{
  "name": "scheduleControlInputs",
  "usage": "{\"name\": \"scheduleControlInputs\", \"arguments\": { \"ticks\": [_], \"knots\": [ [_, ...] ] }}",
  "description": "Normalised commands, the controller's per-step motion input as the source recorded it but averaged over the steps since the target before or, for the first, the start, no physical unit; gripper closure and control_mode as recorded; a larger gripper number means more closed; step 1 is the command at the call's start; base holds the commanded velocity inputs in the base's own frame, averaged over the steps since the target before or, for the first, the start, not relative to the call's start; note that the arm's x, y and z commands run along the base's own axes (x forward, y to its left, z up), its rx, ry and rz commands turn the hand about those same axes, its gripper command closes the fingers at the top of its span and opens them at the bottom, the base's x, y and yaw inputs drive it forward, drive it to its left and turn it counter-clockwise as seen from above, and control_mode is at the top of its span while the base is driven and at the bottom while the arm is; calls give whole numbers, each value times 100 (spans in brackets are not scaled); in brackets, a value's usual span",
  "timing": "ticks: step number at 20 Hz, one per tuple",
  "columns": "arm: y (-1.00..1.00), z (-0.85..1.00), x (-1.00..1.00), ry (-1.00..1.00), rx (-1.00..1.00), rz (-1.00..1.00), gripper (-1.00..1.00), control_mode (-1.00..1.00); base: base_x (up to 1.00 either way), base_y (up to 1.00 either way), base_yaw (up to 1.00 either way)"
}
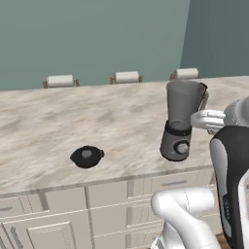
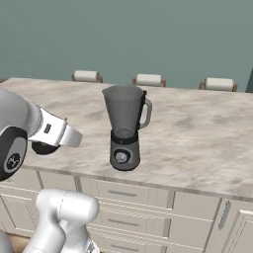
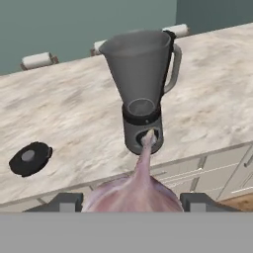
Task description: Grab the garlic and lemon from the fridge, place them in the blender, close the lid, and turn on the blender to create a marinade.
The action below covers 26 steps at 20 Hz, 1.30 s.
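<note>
The garlic (image 3: 132,190) sits right up against the hand camera, a pinkish-white bulb wedged between the two dark fingertips (image 3: 66,201) of the gripper (image 3: 132,203), its long pointed tip aimed straight at the blender (image 3: 143,89). The jaws stand fairly wide, one on each flank of the bulb, so the garlic is in the gripper's hold, in the air on the near side of the blender and off the counter.

The blender stands upright on the marbled countertop (image 1: 58,121), near its front edge: grey round base with the front knob (image 1: 182,148), and the smoky jar (image 2: 124,107) widening upward, its mouth open with no lid on it. The jar's handle (image 2: 147,112) sits on the blender's right in the right base view.

The lid (image 1: 87,156) lies flat on the countertop well to the left of the blender, a black disc with a grey centre cap, also near the front edge. In the right base view the arm (image 2: 49,129) crosses in front of it.

Below the blender run cream drawer fronts (image 2: 123,195) and panelled cupboard doors (image 1: 48,236). Beyond the blender, across the far edge of the countertop, three pale stool backs (image 2: 148,79) line up against the teal wall (image 1: 92,34)
</note>
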Motion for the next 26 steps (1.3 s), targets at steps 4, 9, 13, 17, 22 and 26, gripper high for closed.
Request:
{"name": "scheduleControlInputs", "arguments": {
  "ticks": [4,9,13,17,22,26],
  "knots": [
    [0,47,35,5,0,0,100,-100,10,0,0],
    [-3,74,62,7,0,0,100,-100,0,0,0],
    [-29,51,66,10,0,0,100,-100,0,0,0],
    [-27,1,77,12,0,0,100,-100,0,0,0],
    [-26,-10,99,13,-3,0,100,-100,0,0,0],
    [-16,-38,100,20,-1,0,100,-100,0,0,0]
  ]
}}
